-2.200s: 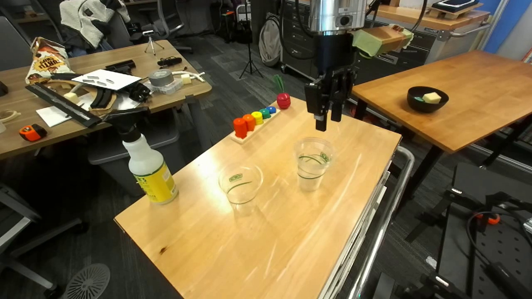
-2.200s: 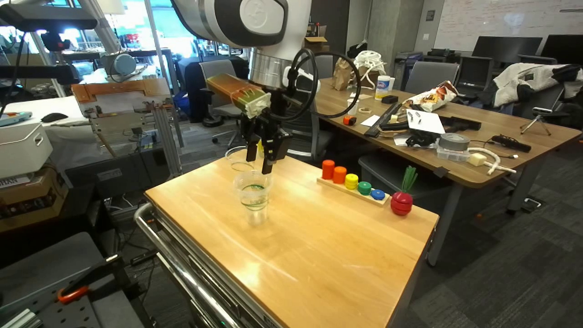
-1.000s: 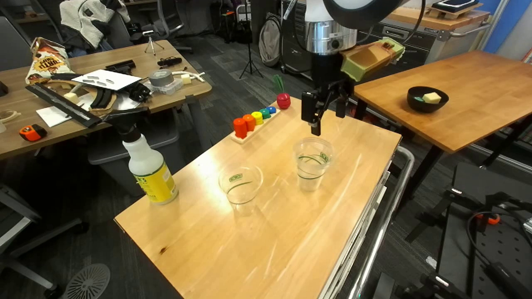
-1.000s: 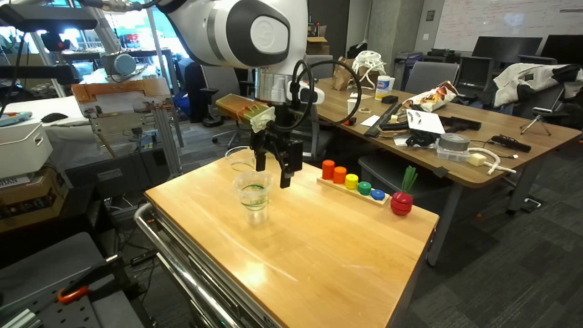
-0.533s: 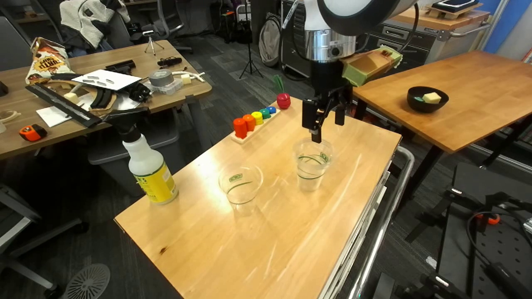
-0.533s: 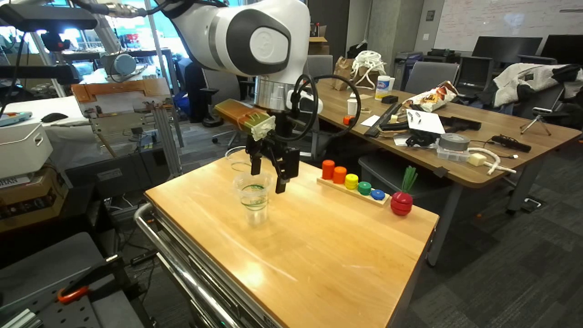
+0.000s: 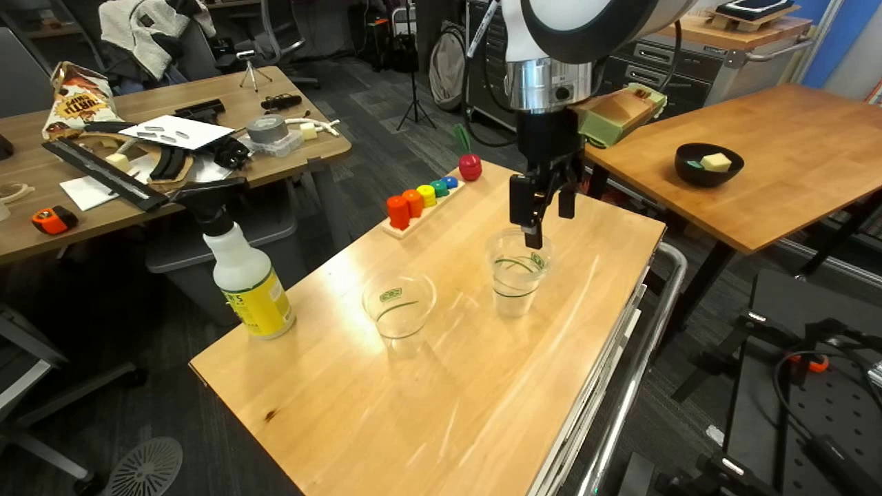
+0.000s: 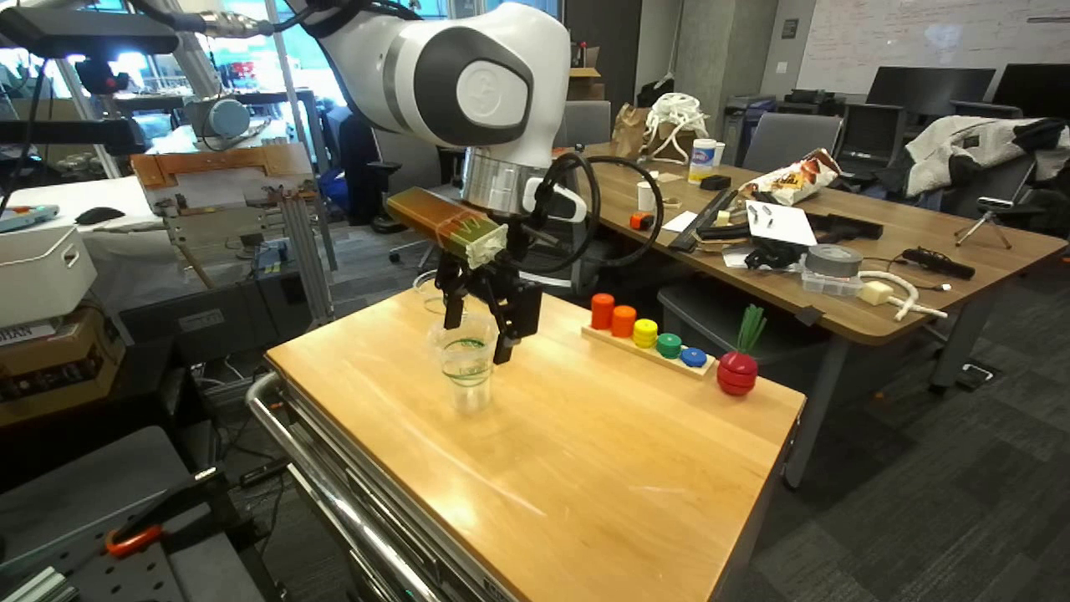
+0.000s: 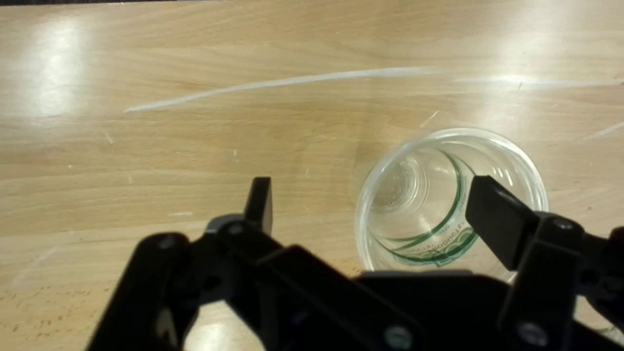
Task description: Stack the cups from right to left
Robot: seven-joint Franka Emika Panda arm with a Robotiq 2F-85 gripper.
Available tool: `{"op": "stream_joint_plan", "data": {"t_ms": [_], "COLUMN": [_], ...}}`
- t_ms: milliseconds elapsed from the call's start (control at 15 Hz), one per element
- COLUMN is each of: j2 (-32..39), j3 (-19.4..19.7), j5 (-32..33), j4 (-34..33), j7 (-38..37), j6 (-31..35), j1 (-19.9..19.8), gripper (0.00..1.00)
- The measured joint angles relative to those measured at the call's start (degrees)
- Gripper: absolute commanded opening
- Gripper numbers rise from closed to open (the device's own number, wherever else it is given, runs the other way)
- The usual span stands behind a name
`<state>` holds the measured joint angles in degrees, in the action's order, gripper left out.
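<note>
Cup upright on tabletop, near end effector with fingers spread; second cup stands apart.

Dark carpet and grey chairs surround me; a scribbled whiteboard hangs beyond, windows shine bright, glare pools on the wooden desk.

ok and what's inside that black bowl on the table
The black bowl holds a pale yellow block and a teal thing beside it, too small to identify. The bowl's near side hides the lower inside, so anything down there cannot be seen.
</note>
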<state>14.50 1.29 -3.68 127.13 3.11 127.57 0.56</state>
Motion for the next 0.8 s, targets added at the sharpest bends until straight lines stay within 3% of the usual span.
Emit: {"op": "stream_joint_plan", "data": {"t_ms": [200, 333, 800], "j2": [1.34, 2.43, 6.56], "j3": [-0.04, -0.08, -0.19], "j5": [0.0, 0.0, -0.16], "j4": [-0.03, -0.27, -4.02], "j7": [2.98, 3.79, 3.86], "j6": [-0.03, 0.63, 1.86], "j1": [0.0, 0.0, -0.19], "gripper": [1.0, 0.72, 0.17]}}
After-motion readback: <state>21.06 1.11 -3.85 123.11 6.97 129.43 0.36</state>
